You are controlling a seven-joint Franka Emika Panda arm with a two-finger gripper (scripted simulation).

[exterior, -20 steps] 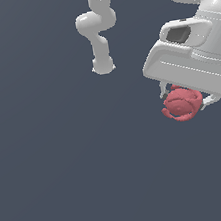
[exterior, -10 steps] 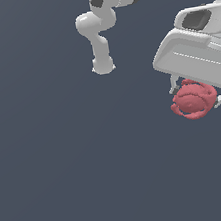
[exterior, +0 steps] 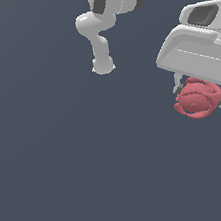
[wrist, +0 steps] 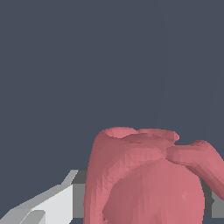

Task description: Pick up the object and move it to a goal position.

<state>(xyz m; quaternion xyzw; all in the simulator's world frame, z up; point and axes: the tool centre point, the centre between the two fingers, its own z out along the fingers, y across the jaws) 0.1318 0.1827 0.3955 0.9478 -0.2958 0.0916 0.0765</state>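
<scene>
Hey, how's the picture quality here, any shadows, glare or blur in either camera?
Exterior view: flat, even simulator lighting, no glare or blur, no cast shadow on the dark grey background; the red object sits sharp in the gripper. Wrist view: the object sits in the lower part of the frame at close range, its facets showing, softly shaded, with one finger visible.

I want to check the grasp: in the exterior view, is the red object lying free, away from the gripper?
No. The red object sits right under the white gripper, with thin fingers at both its sides.
</scene>
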